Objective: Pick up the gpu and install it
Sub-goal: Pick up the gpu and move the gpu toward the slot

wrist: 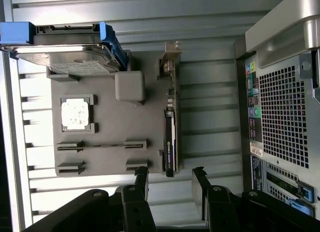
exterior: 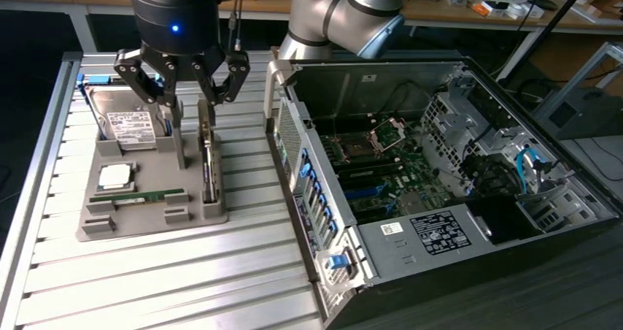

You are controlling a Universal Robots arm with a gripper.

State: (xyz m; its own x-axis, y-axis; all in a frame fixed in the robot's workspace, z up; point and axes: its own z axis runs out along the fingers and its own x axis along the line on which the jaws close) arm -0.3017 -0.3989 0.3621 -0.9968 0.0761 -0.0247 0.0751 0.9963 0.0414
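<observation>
One gpu (exterior: 209,166) stands on its thin edge in a slot along the right side of a grey holder tray (exterior: 146,224), at the exterior view's left. Its long axis runs from the far side of the slatted metal table (exterior: 146,293) toward the near side. The pale metal bracket end points away, and the dark card end points near. Seen from the wrist, it is a narrow dark blade with a small green mark on its edge that is too small to read.

A silver hard drive (exterior: 131,125) leans at the far left of the tray. It has a white label, but the print cannot be made out. The open computer case (exterior: 309,191) lies to the right, just beside the tray. The metal box at its near end carries a black-and-white label (exterior: 438,231) whose lines are also unreadable.

The gripper (exterior: 190,98) hangs above the far end of the tray with its fingers (wrist: 141,182) spread wide and nothing between them. It touches nothing. From the wrist camera, the gpu lines up with the gap between the two fingers.
</observation>
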